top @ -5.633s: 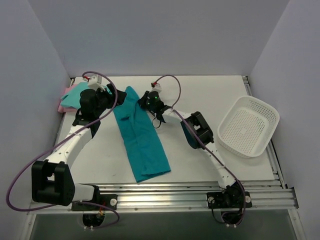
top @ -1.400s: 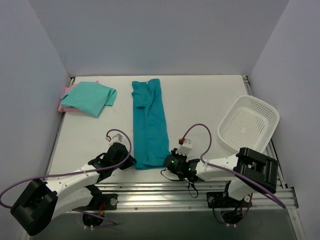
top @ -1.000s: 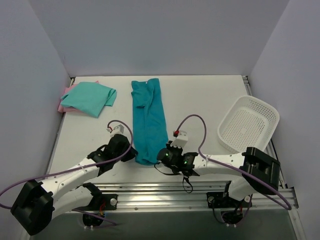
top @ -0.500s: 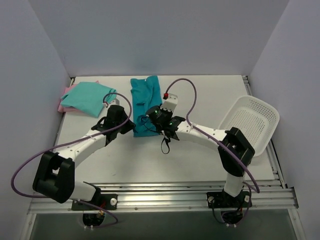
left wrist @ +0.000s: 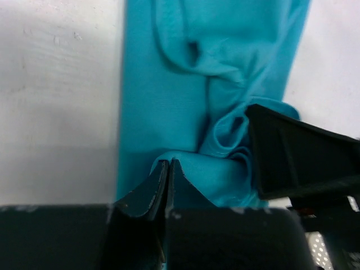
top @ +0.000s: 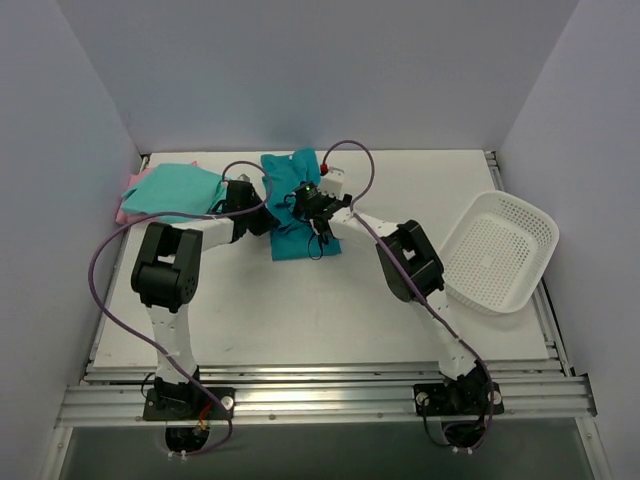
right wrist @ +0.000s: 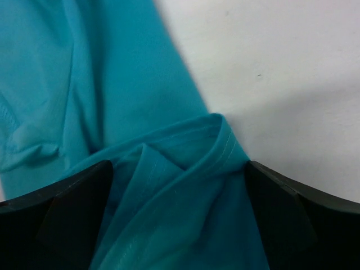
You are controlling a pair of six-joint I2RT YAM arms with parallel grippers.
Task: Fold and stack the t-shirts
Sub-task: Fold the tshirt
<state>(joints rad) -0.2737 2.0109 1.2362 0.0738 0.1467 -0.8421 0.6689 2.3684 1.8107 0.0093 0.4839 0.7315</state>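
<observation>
The deep teal t-shirt (top: 297,240) lies at the back middle of the table, folded over itself into a short bunched packet. My left gripper (top: 266,207) is at its left edge. In the left wrist view the left gripper (left wrist: 169,162) is shut, with a raised fold of the teal cloth (left wrist: 163,84) pinched at its tips. My right gripper (top: 307,204) hovers over the top of the packet. It stands open in the right wrist view (right wrist: 179,169), rumpled teal hem (right wrist: 112,84) lying loose between its fingers. The mint green t-shirt (top: 175,190) lies folded at the back left on the pale pink one (top: 124,213).
A white perforated basket (top: 497,250) sits tilted at the right edge of the table. Purple cables loop from both arms over the left side and the back. The grey back wall stands just behind the shirts.
Both grippers carried the teal shirt's near hem from the front edge to the back, folding it in half. The right gripper, shut until half a second ago, now stands open.
</observation>
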